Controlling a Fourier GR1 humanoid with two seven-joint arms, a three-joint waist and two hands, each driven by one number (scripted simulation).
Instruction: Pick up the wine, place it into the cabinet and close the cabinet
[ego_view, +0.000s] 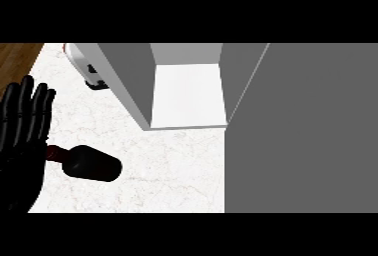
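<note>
The wine bottle (90, 163) stands upright on the white marble counter (170, 170), dark, with its reddish neck pointing up. My left hand (22, 145) shows at the left edge, open with fingers straight and pointing up; its palm covers the end of the bottle's neck. The cabinet (188, 95) stands open at the back, its white inside visible between a grey left panel (122, 85) and a wide grey panel (303, 125) on the right. The bottle is in front of the cabinet and to its left. My right hand is out of sight.
A white object with a dark base (91, 75) is partly hidden behind the cabinet's left panel. The counter's left edge meets wooden floor (18, 55) at the top left. The grey right panel covers the counter's right side.
</note>
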